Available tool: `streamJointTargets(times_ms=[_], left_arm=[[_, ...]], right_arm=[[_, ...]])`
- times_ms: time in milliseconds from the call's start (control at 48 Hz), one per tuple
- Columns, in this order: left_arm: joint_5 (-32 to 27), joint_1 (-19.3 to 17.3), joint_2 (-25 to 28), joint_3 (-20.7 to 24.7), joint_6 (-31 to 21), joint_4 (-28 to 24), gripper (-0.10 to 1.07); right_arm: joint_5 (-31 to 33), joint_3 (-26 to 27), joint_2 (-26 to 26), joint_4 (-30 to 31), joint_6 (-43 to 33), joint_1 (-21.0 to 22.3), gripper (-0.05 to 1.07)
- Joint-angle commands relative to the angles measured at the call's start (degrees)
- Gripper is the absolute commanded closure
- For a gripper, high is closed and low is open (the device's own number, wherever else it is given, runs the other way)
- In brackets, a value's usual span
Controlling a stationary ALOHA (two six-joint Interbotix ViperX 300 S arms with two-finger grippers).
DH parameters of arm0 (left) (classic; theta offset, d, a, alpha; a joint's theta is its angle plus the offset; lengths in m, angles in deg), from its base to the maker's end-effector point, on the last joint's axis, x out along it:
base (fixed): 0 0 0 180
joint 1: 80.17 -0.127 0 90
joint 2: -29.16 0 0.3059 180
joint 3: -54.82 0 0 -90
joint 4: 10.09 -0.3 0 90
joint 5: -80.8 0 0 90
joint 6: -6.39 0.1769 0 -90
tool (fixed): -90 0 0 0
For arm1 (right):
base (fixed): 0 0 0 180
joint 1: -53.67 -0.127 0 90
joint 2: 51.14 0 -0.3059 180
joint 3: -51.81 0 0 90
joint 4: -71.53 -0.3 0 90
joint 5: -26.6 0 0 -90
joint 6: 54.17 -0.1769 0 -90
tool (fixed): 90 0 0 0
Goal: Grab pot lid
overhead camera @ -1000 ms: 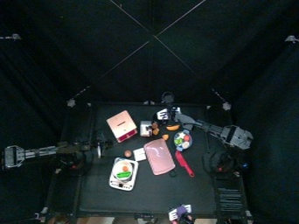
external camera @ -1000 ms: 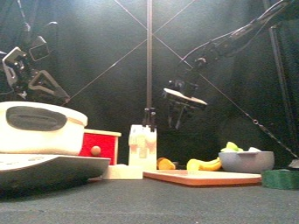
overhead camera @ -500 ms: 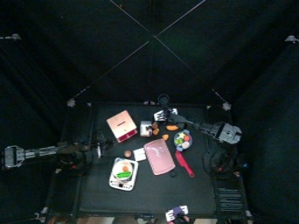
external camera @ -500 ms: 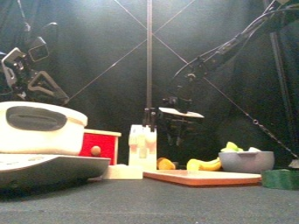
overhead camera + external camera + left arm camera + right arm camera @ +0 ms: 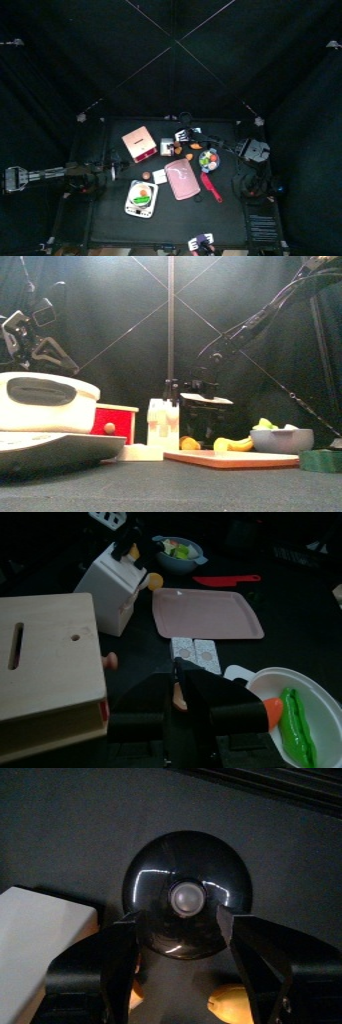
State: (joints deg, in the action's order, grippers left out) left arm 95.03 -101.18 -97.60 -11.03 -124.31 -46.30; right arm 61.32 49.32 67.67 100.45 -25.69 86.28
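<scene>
With its jaws spread wide and empty, right claw (image 5: 185,936) hangs directly over pot lid (image 5: 187,906), straddling the central knob (image 5: 186,896).

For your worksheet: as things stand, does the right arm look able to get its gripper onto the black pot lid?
Probably yes. The right gripper hangs open right by the pot lid, a jaw on either side of its knob, with nothing between them.

Black curtains (image 5: 80,60) enclose the pen on three sides. Thin pale cords (image 5: 201,68) cross diagonally overhead. A small black table (image 5: 114,215) sits mid-floor. Light falls from above; the surroundings stay dark.
</scene>
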Motion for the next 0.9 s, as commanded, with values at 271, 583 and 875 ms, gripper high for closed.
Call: streamJointTargets(times_ms=[271,583,875], left_arm=[[0.26,-0.18,0.18,0.7,0.09,0.09,0.42],[0.26,-0.26,0.18,0.7,0.09,0.09,0.42],[0.26,-0.26,0.18,0.7,0.09,0.09,0.42]], right_arm=[[-1.23,1.85,1.32,1.67,-0.18,0.62,0.11],[-2.02,2.46,2.81,1.67,0.0,1.32,0.12],[-1.93,2.37,2.81,2.02,-0.09,1.41,0.23]])
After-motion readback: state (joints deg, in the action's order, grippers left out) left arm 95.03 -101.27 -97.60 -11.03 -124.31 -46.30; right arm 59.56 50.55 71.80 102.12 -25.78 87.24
